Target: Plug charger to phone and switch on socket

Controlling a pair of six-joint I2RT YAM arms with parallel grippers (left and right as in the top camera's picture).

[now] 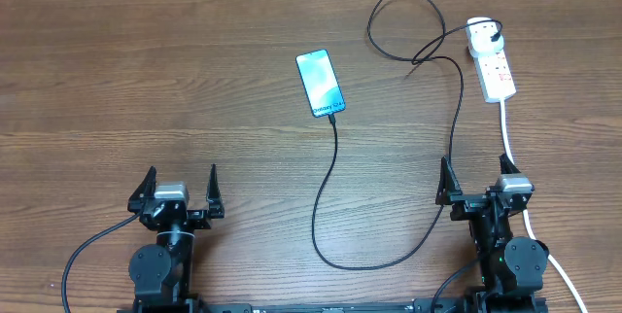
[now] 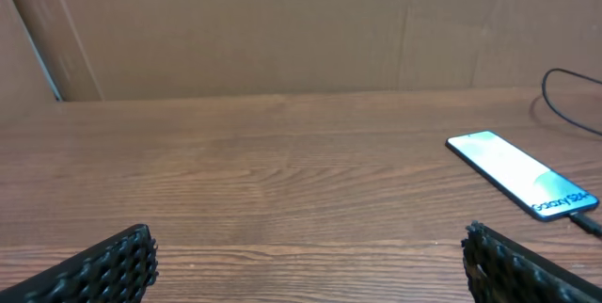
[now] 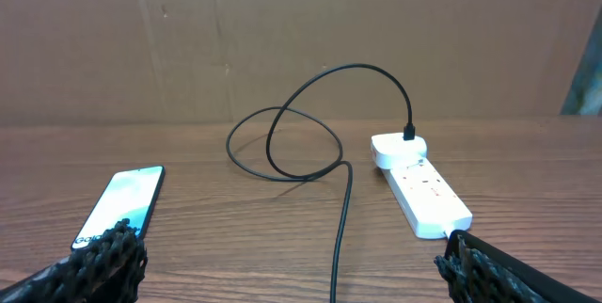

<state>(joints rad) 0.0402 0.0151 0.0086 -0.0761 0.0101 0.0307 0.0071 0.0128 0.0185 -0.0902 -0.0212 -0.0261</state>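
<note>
Both gape wide, empty: left pincer at 7 o'clock, right pincer at 5. Near 12 on the tabletop lies the phone; the charger runs from it to the socket at 2.

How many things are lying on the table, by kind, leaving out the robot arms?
Phone: 1
Black charger cable: 1
White socket block, with its lead: 1
Total: 3
</note>
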